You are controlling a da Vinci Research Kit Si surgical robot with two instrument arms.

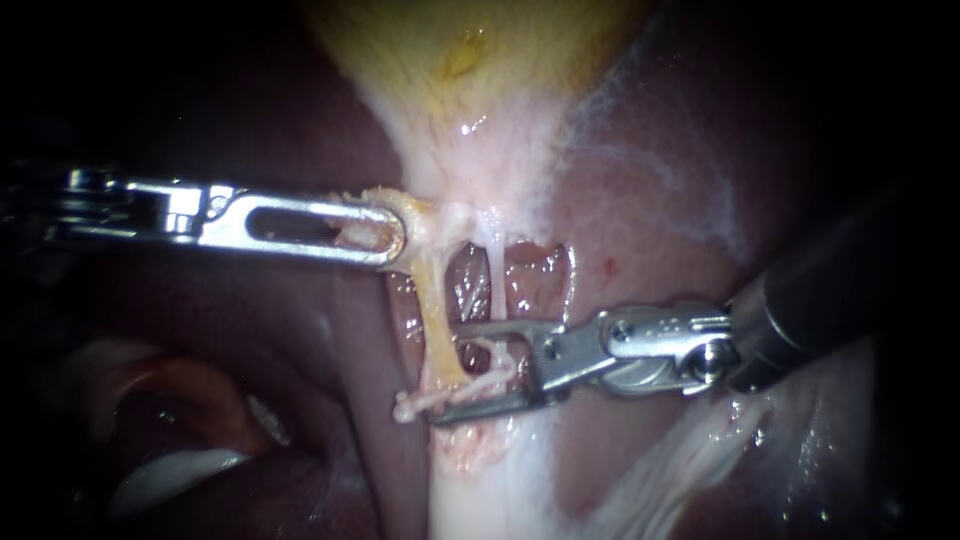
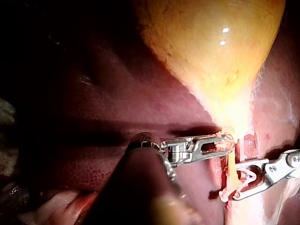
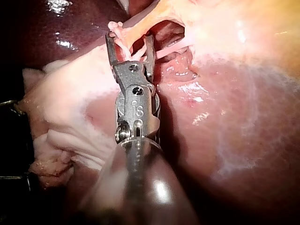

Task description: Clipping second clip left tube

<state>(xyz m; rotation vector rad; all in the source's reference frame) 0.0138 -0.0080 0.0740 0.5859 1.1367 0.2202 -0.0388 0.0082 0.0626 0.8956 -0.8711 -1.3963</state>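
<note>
Endoscope view: grips the narrow end of the gallbladder (image 1: pixel 470 90) with the jaws of the left instrument (image 1: pixel 390 240), and straddles the yellowish left tube (image 1: pixel 432 300) with the right instrument (image 1: pixel 450 370), jaws parted wide. Left wrist view: shows that clamp just beside the spread jaws. Right wrist view: brackets the left tube (image 3: pixel 145 23) between gaping jaws, beside the liver (image 3: pixel 225 117).

— Bearing surface?
— Liver (image 1: pixel 640 270): dark red, wet.
— Lying directly on it?
— Gallbladder (image 1: pixel 470 60): yellow, on the liver's upper part, narrowing to a pale neck. Yellow tube (image 1: pixel 435 310) and thin white tube (image 1: pixel 493 275): below the neck. White tissue band (image 1: pixel 490 490): lower part.
</note>
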